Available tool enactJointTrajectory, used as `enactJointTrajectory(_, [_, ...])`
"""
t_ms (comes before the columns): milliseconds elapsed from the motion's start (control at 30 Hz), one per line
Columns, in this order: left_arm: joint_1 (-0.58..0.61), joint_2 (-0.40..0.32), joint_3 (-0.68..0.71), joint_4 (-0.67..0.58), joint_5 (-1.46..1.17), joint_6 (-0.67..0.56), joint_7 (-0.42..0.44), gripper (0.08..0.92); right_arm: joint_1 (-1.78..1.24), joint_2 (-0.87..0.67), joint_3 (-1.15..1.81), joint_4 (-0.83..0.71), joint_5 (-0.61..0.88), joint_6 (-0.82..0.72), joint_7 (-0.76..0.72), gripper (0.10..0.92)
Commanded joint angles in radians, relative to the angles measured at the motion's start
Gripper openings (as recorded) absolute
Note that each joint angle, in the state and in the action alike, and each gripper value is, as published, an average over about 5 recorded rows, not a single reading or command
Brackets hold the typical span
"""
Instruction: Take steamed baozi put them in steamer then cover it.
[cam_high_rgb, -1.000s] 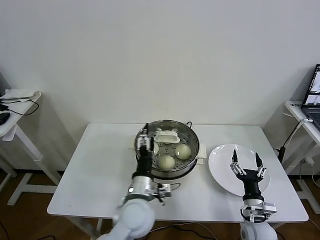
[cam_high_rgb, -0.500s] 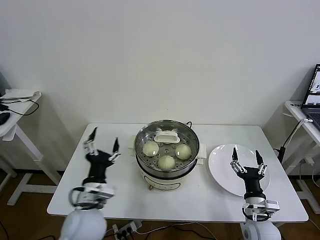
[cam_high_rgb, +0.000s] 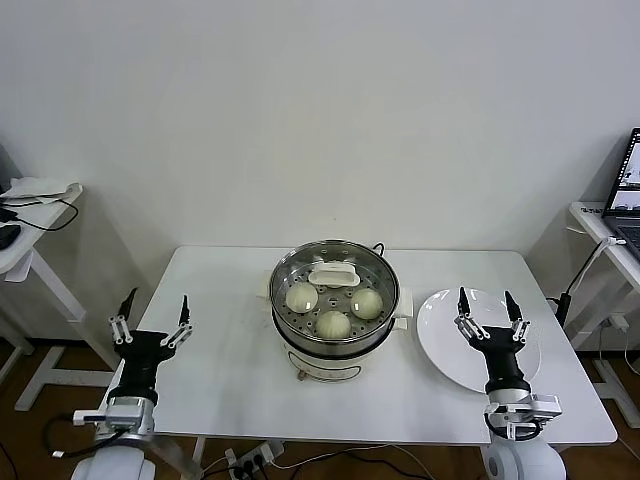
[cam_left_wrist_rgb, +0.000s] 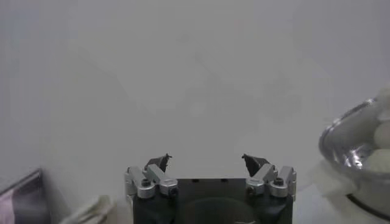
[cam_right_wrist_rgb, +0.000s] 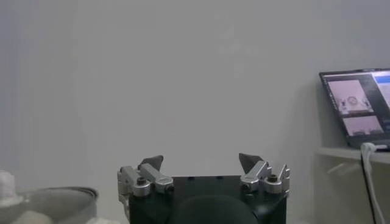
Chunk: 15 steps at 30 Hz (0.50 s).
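Head view: I am looking down at a white surface (cam_high_rgb: 220, 340) with the steamer (cam_high_rgb: 334, 345) standing at its middle. The cover (cam_high_rgb: 334, 281) is already sitting on the steamer, its white handle toward the far side. Through the glass I am seeing three baozi (cam_high_rgb: 333, 323) resting on the perforated tray; a fourth may be hiding under the handle, and I cannot tell. A white plate (cam_high_rgb: 440, 335) is lying just to the steamer's right, with nothing on it.

My left claw (cam_high_rgb: 151, 320) is hovering over the surface's left edge, well apart from the steamer, fingers spread and holding nothing. The left wrist view is showing the same released fingers (cam_left_wrist_rgb: 159, 162) with the pot's shiny rim off to one side. My right claw (cam_high_rgb: 487, 308) is hanging above the plate, also spread wide and empty, and the right wrist view agrees.

I am judging the task as nearly finished, with the arms parking. To do this well, I am wanting to check that the cover is seated evenly on the rim all round, then keep both claws high and clear of the pot so that nothing nudges the cover.
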Motion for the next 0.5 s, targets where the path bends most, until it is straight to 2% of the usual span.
enactJointTrajectory(33, [0.091, -0.028, -0.058, 0.008, -0.110, -0.128, 0.013, 0.823, -0.009, -0.001, 0.002, 0.036, -0.001, -0.021, -0.002, 0.823])
enactJointTrajectory(500, [0.113, -0.024, -0.022, 0.007, -0.081, -0.133, 0.011, 0.823, -0.018, -0.002, 0.003, 0.054, -0.020, -0.034, 0.005, 0.823])
